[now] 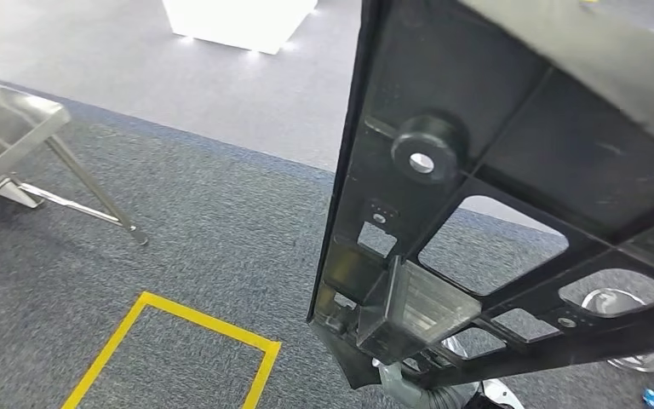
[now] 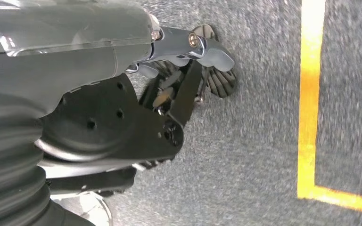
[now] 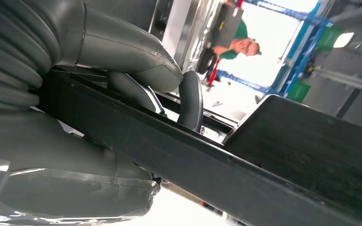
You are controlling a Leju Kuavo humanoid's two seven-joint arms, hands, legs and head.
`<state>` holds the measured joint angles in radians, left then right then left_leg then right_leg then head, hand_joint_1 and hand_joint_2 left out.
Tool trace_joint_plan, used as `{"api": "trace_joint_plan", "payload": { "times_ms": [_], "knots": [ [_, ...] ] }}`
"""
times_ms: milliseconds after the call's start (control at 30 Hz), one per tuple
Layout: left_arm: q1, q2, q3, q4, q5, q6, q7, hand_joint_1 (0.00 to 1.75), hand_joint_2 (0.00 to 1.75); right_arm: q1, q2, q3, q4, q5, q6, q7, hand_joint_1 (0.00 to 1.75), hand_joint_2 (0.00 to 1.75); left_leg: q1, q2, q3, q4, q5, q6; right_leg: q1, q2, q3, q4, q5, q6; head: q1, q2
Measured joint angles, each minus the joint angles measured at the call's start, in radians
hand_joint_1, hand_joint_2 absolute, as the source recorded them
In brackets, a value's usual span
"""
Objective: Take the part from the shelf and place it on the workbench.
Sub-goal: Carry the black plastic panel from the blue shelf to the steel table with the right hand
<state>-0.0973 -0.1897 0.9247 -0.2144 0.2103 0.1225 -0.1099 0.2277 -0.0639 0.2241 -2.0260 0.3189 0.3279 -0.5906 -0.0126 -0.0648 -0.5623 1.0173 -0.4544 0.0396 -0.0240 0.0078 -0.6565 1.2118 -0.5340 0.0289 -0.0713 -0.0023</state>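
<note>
Closest to the right wrist camera, the right hand [image 3: 136,80] has its grey thumb and dark fingers [image 3: 191,101] wrapped over the long edge of a black plastic part [image 3: 245,174], holding it firmly. That same part [image 1: 511,179] takes up the right half of the head view, tilted steeply, its ribbed underside showing a round boss, open cut-outs and a square socket near the lower middle of the frame.

The left hand [image 2: 188,61] appears in the left wrist view, upper middle of the frame, hanging over the carpet with its fingers [image 2: 217,54] open and nothing between them.

Beyond the part, the floor is grey carpet [image 1: 204,221]. A yellow tape outline [image 1: 179,341] lies at the lower left of the head view, and the same tape [image 2: 308,99] runs down the right side of the left wrist view. A steel frame with slanted legs [image 1: 25,145] stands at the left edge of the head view. A bright white block [image 1: 238,21] sits at the top centre. In the right wrist view, a person in a green top [image 3: 238,40] is at the upper middle, beside blue racking [image 3: 306,42].
</note>
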Motion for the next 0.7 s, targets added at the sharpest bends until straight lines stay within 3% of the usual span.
{"api": "trace_joint_plan", "payload": {
  "times_ms": [67, 100, 133, 200, 267, 333, 400, 433, 467, 500, 567, 633, 700],
  "knots": [
    [0.000, 0.000, 0.000, 0.000, 0.000, 0.001, 0.002, 0.00, 1.75, 0.001, 0.000, 0.000, 0.000, 0.000, 0.000, 0.000, 1.75, 1.75, 0.001, -0.026, -0.005, 0.017, -0.011, -0.011, -0.008, 0.044, 0.047, -0.115, 0.050, 0.002, 0.000, 0.000],
    [0.000, 0.000, 0.000, 0.000, 0.000, 0.001, 0.002, 0.00, 1.75, 0.001, 0.001, 0.000, -0.001, 0.000, 0.000, 0.000, 1.75, 1.75, 0.001, -0.035, -0.010, 0.023, -0.015, -0.016, -0.010, 0.059, 0.058, -0.143, 0.056, 0.000, 0.000, 0.000],
    [0.001, 0.000, 0.000, 0.000, 0.000, 0.001, 0.002, 0.00, 1.75, 0.000, 0.001, 0.000, -0.001, 0.000, 0.001, 0.000, 1.75, 1.75, 0.002, -0.044, -0.016, 0.025, -0.016, -0.022, -0.008, 0.063, 0.060, -0.149, 0.050, -0.006, 0.000, 0.000],
    [0.004, 0.000, 0.002, 0.000, 0.000, 0.001, 0.002, 0.00, 1.75, -0.004, 0.002, -0.001, -0.001, 0.000, 0.002, 0.000, 1.75, 1.75, 0.006, -0.052, -0.020, 0.027, -0.018, -0.032, -0.005, 0.043, 0.062, -0.152, 0.052, -0.021, 0.000, 0.000],
    [0.005, 0.000, 0.003, 0.000, 0.000, 0.001, 0.002, 0.00, 1.75, -0.010, 0.004, -0.002, -0.001, 0.000, 0.003, 0.000, 1.75, 1.75, 0.007, -0.016, -0.035, 0.064, -0.041, -0.043, -0.006, 0.022, 0.068, -0.158, 0.052, -0.033, 0.000, 0.000],
    [0.002, 0.000, 0.004, 0.000, 0.000, 0.001, 0.002, 0.00, 1.75, -0.010, 0.006, -0.002, -0.001, 0.000, 0.004, 0.000, 1.75, 1.75, 0.009, 0.034, -0.088, 0.174, -0.096, -0.054, -0.004, -0.004, 0.072, -0.160, 0.049, -0.041, 0.000, 0.000],
    [0.002, 0.000, 0.004, 0.000, 0.000, 0.001, 0.002, 0.00, 1.75, -0.010, 0.006, -0.003, -0.001, 0.000, 0.004, 0.000, 1.75, 1.75, 0.014, 0.050, -0.150, 0.289, -0.138, -0.060, 0.000, -0.033, 0.074, -0.160, 0.044, -0.045, 0.000, 0.000],
    [0.003, 0.000, 0.004, 0.000, 0.000, 0.001, 0.001, 0.00, 1.75, -0.010, 0.006, -0.003, 0.000, 0.000, 0.004, 0.000, 1.75, 1.75, 0.016, 0.052, -0.160, 0.304, -0.133, -0.060, 0.002, -0.046, 0.076, -0.160, 0.042, -0.045, 0.000, 0.000],
    [0.004, 0.000, 0.004, 0.000, 0.000, 0.001, 0.001, 0.00, 1.75, -0.010, 0.006, -0.003, 0.000, 0.001, 0.004, 0.000, 1.75, 1.75, 0.016, 0.056, -0.149, 0.279, -0.109, -0.059, 0.003, -0.059, 0.079, -0.160, 0.039, -0.045, 0.000, 0.000],
    [0.005, 0.000, 0.005, 0.000, 0.000, 0.002, 0.001, 0.00, 1.75, -0.010, 0.007, -0.003, 0.000, 0.001, 0.004, 0.000, 1.75, 1.75, 0.015, 0.066, -0.120, 0.218, -0.073, -0.054, 0.004, -0.070, 0.084, -0.160, 0.036, -0.044, 0.000, 0.000],
    [0.004, 0.000, 0.005, 0.000, 0.000, 0.002, 0.000, 0.00, 1.75, -0.010, 0.007, -0.003, 0.000, 0.001, 0.005, 0.000, 1.75, 1.75, 0.004, 0.118, -0.054, 0.083, -0.020, -0.038, 0.006, -0.092, 0.094, -0.161, 0.029, -0.039, 0.000, 0.000],
    [0.002, 0.000, 0.006, 0.000, 0.000, 0.002, -0.002, 0.00, 1.75, -0.010, 0.007, -0.003, 0.000, 0.001, 0.005, 0.000, 1.75, 1.75, -0.009, 0.150, -0.031, 0.027, -0.012, -0.022, 0.008, -0.110, 0.101, -0.164, 0.024, -0.030, 0.000, 0.000],
    [0.003, 0.000, 0.006, 0.000, 0.000, 0.002, -0.003, 0.00, 1.75, -0.010, 0.007, -0.003, -0.001, 0.002, 0.006, 0.000, 1.75, 1.75, -0.010, 0.128, -0.026, 0.017, -0.010, -0.012, 0.009, -0.129, 0.110, -0.170, 0.022, -0.020, 0.000, 0.000]
  ]
}}
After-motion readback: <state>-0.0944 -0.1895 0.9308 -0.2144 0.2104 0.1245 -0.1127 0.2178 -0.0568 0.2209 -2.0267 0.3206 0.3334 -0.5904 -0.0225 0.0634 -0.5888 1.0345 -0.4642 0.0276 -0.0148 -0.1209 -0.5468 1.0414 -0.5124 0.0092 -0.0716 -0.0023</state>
